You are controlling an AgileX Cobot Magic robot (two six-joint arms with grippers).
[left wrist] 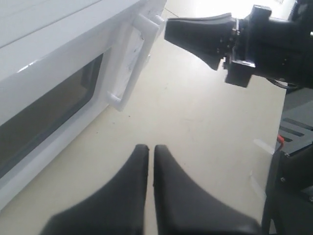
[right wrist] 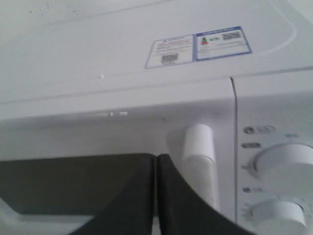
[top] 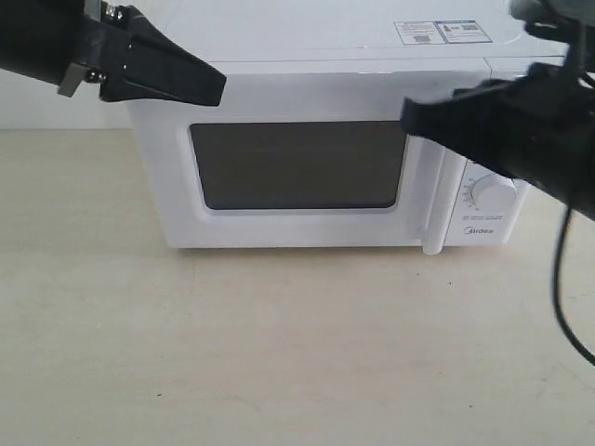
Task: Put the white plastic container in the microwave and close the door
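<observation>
The white Midea microwave (top: 325, 56) stands at the back of the table with its door (top: 297, 165) shut, the dark window facing me. The door's white bar handle (top: 433, 200) runs down its right side. My right gripper (top: 406, 118) is shut and empty, its tip close in front of the handle's top (right wrist: 199, 147). Up at the left my left gripper (top: 221, 86) hangs shut and empty before the door's upper left corner. The white plastic container is not in view.
Two round knobs (top: 483, 190) sit on the microwave's right panel. A black cable (top: 561, 279) hangs from the right arm at the right edge. The beige tabletop (top: 279, 353) stretches in front of the microwave. Dark equipment (left wrist: 293, 166) stands beyond the table in the left wrist view.
</observation>
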